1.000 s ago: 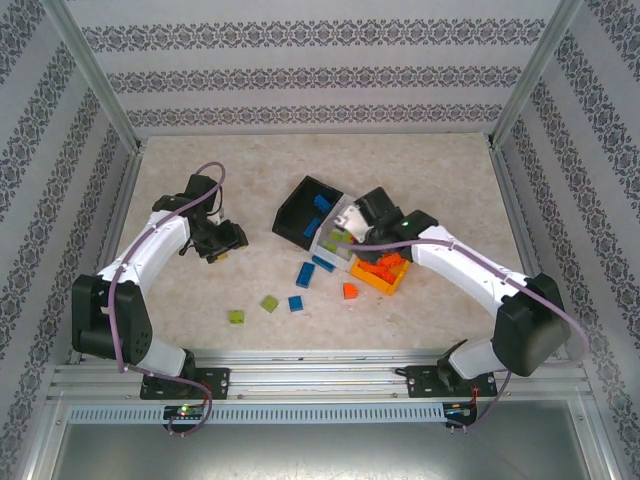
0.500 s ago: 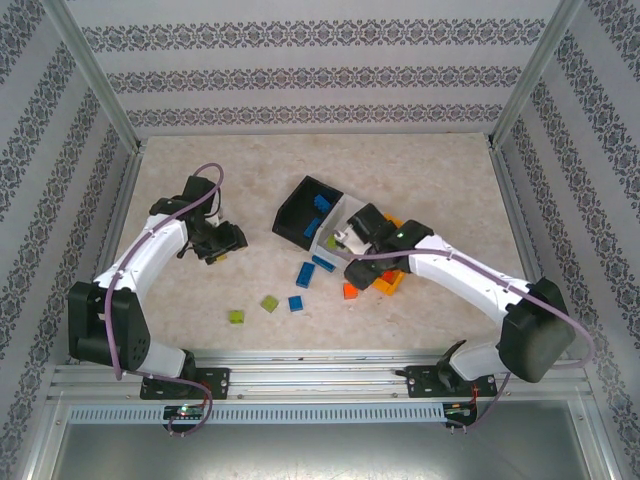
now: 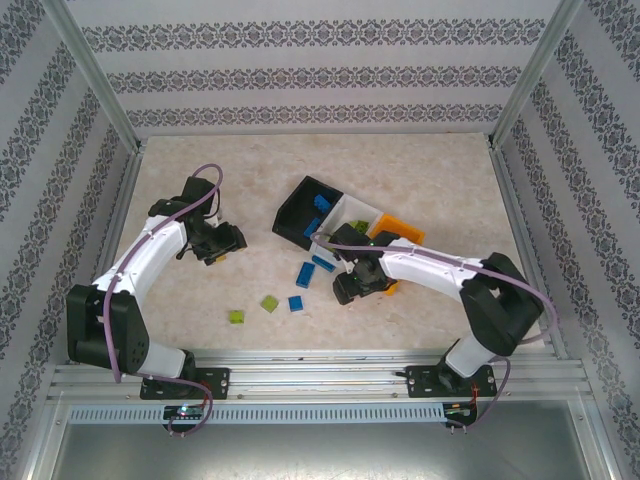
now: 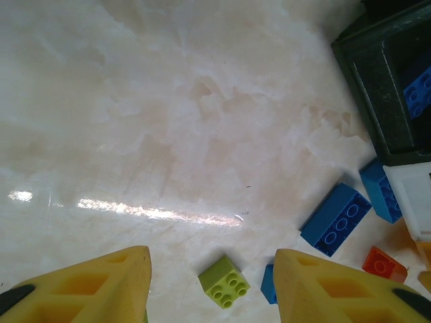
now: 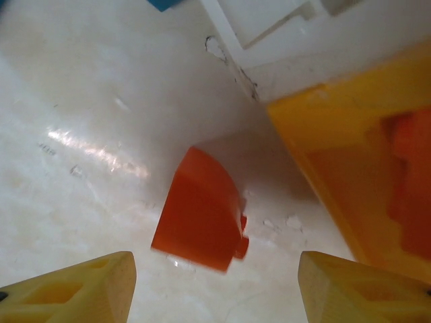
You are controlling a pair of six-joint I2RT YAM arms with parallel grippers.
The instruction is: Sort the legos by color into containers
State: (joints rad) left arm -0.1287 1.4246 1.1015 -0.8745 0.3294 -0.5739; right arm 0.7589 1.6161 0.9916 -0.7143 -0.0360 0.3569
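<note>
Right tool [image 5: 215, 286] released, jaws wide. In the wrist view an orange-red lego [image 5: 199, 212] sits between them, lying on the surface [image 5: 81, 134] just beside the orange-yellow bin [image 5: 337, 134]. Left tool [image 4: 212, 262] released, nothing between its jaws. Below it, a lime lego [image 4: 224, 281] and a blue lego [image 4: 335, 219] lie on the surface near the black bin [image 4: 367, 74].

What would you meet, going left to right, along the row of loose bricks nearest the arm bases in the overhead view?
first lime green brick → second lime green brick → small blue brick
</note>
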